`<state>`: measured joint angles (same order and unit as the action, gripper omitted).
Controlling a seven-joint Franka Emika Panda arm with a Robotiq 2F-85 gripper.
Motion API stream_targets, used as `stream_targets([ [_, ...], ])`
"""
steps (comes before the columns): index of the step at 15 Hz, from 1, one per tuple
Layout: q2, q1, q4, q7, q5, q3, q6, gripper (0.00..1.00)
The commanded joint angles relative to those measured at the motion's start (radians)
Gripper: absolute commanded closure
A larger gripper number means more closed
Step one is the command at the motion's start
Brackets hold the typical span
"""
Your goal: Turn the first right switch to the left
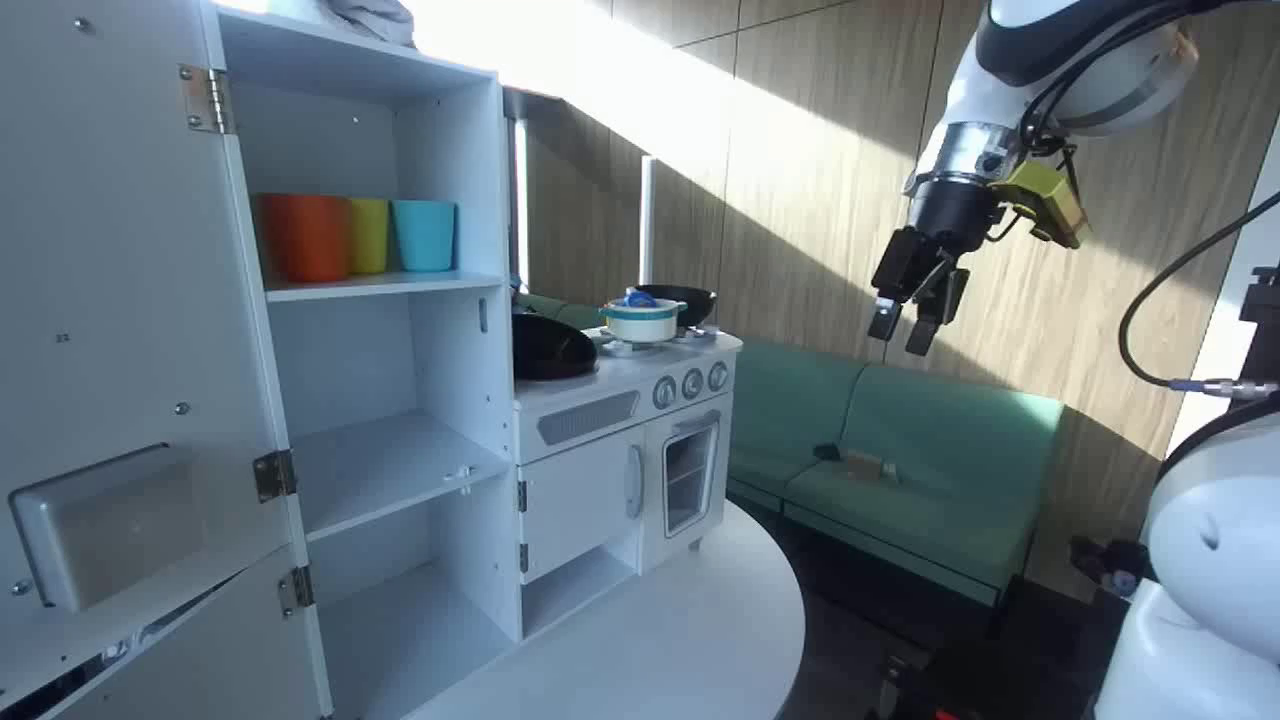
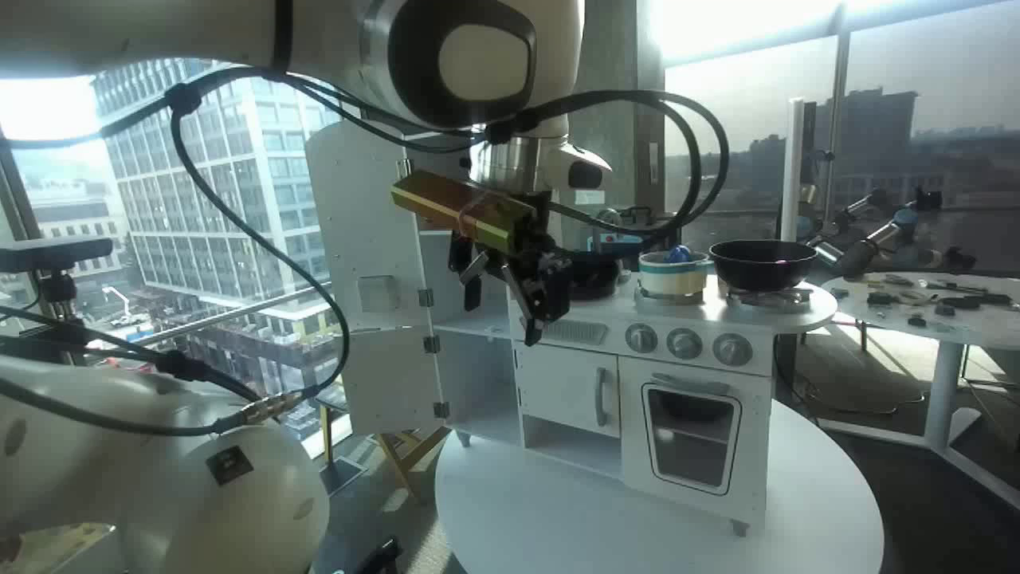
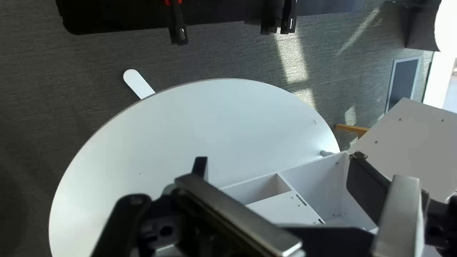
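Three grey round knobs sit in a row on the front of the white toy stove. The rightmost knob (image 2: 732, 349) shows in both exterior views (image 1: 718, 376). The middle knob (image 2: 684, 344) and the left knob (image 2: 641, 338) are beside it. The exact angles of their grips are hard to read. My gripper (image 1: 903, 328) is open and empty, in the air in front of the stove and apart from all knobs. It also shows in an exterior view (image 2: 504, 313), with its fingers apart. In the wrist view the open fingers (image 3: 303, 210) point over the cabinet; no knob shows there.
A white pot (image 2: 674, 275) and a black pan (image 2: 763, 265) stand on the stove top, with another black pan (image 1: 553, 347) at its left. The tall cabinet (image 1: 455, 150) holds several cups (image 1: 424, 236) and its doors hang open. A round white table (image 3: 221, 117) bears everything.
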<state>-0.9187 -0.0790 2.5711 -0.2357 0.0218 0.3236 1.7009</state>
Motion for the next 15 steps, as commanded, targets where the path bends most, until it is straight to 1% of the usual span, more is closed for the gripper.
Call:
stream_targets([
  [1, 0.006, -0.020, -0.003, -0.013, 0.012, -0.013, -0.002, 0.00],
  [8, 0.005, -0.020, -0.005, -0.013, 0.012, -0.013, -0.002, 0.00],
  [11, 0.095, 0.009, -0.017, -0.099, 0.007, 0.042, 0.062, 0.00],
  [13, 0.187, 0.024, -0.040, -0.162, 0.024, 0.088, 0.145, 0.00],
  [15, 0.289, 0.047, -0.068, -0.229, 0.064, 0.138, 0.248, 0.00],
])
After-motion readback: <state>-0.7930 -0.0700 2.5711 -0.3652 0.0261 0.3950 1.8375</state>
